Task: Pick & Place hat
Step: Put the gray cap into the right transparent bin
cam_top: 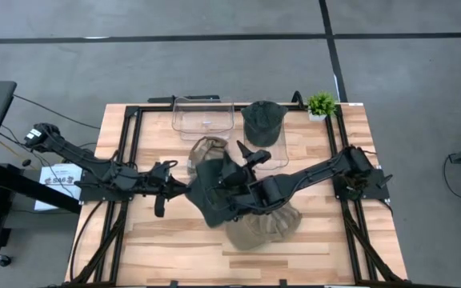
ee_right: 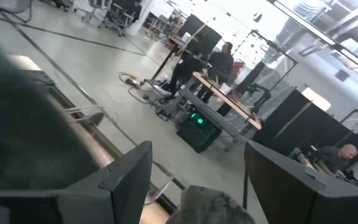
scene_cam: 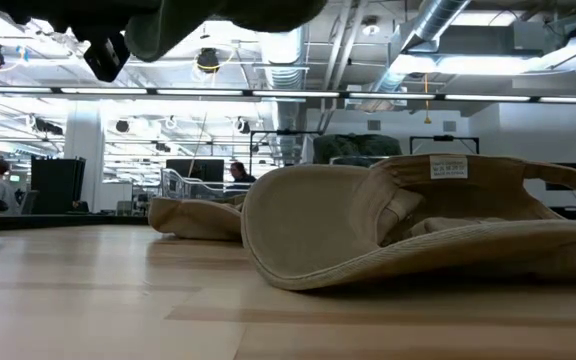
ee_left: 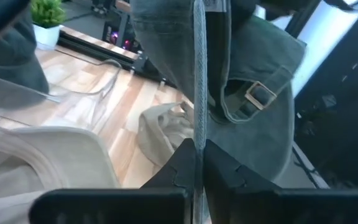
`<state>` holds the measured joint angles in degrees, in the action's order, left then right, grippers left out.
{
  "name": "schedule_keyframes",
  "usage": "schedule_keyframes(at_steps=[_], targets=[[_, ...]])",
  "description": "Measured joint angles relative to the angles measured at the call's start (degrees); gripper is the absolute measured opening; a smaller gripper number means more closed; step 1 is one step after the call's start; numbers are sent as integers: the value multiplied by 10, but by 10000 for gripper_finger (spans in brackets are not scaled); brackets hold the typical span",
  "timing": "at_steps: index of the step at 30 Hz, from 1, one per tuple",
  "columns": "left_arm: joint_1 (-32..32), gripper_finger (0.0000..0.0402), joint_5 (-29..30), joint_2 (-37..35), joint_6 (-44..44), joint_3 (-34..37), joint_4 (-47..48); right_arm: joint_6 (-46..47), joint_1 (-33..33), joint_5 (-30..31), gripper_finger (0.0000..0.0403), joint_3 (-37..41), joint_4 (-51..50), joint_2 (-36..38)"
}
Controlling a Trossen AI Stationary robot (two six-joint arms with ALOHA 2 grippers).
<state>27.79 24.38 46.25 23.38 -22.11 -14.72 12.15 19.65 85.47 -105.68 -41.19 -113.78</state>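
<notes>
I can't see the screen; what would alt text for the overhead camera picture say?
Two dark robot arms meet over a wooden table, the left gripper shut on a dark green hat and the right gripper open. A tan hat lies beneath, another tan hat, a clear bin, a second green hat and a small plant behind.

Overhead light is even and diffuse; your wooden table (cam_top: 166,248) reads bright, with only soft shadows under the arms. In the low view, ceiling strip lights (scene_cam: 268,92) glare and the nearest tan hat (scene_cam: 418,225) is slightly soft. The right wrist view is blurred only on the near green hat at the left. The left wrist view has a blown-out bright patch behind the dark green hat (ee_left: 253,81).
</notes>
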Motion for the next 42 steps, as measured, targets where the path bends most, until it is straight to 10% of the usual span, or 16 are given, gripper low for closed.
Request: schedule_keyframes(at_steps=[42], targets=[[46,22,-9,-9,-4,0,45,-152,2,45,248,-1,-172,3]])
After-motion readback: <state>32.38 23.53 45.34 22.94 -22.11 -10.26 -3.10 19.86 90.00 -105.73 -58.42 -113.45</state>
